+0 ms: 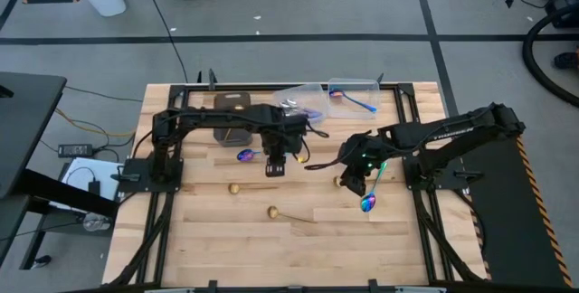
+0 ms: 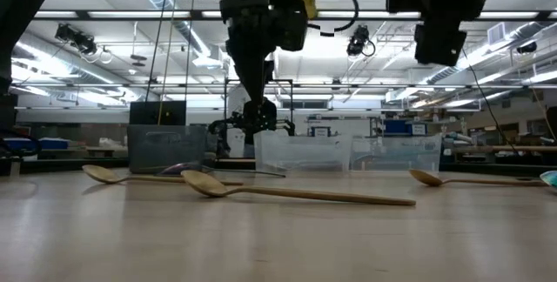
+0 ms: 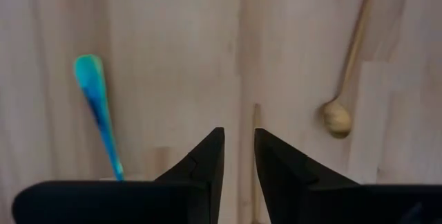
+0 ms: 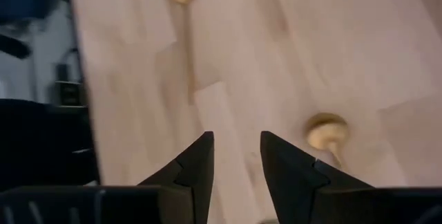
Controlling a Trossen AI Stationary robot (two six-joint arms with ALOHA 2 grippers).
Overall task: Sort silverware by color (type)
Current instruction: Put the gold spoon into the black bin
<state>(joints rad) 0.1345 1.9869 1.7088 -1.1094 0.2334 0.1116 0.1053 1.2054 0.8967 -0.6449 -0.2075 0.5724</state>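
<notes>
Two grippers above a worktop (image 1: 217, 239) scattered with spoons

Left of centre in the high view, the left gripper (image 1: 274, 168) hovers, jaws slightly apart and empty, beside a rainbow spoon (image 1: 245, 155). Gold spoons (image 1: 271, 211) lie lower centre. Right of centre, the right gripper (image 1: 351, 183) hangs, jaws parted and empty, near another rainbow spoon (image 1: 368, 203).

No text, label, brand, number or sign can be read anywhere.
</notes>
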